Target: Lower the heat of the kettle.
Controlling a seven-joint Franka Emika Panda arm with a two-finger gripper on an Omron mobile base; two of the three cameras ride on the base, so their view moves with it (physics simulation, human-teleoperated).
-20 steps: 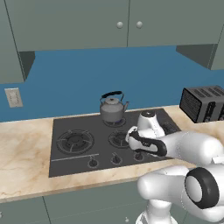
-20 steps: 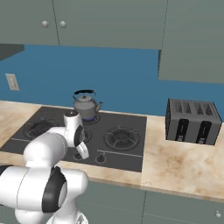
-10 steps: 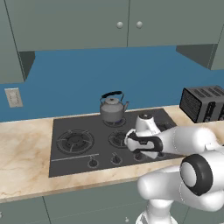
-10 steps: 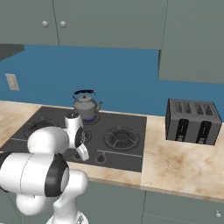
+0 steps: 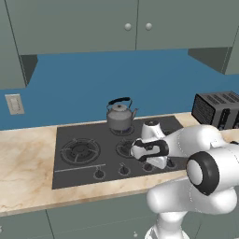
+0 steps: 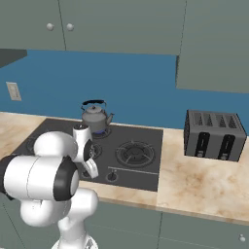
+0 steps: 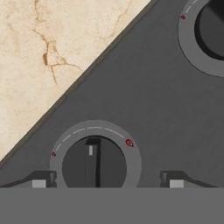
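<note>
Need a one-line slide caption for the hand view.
Open tool poised over a stove knob on the dark cooktop, marble counter beyond.

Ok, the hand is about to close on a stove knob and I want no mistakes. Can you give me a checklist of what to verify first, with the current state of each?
1. Kettle sits on a rear burner with a blue flame under it in the right base view: ok.
2. Knob lies between the fingertips: ok.
3. Hand open wide enough to straddle it: ok.
4. Fingertips touching the knob: not yet, gaps on both sides.
5. This knob controls the kettle's burner: cannot tell.
6. Toaster well away from the arm: ok.
</note>
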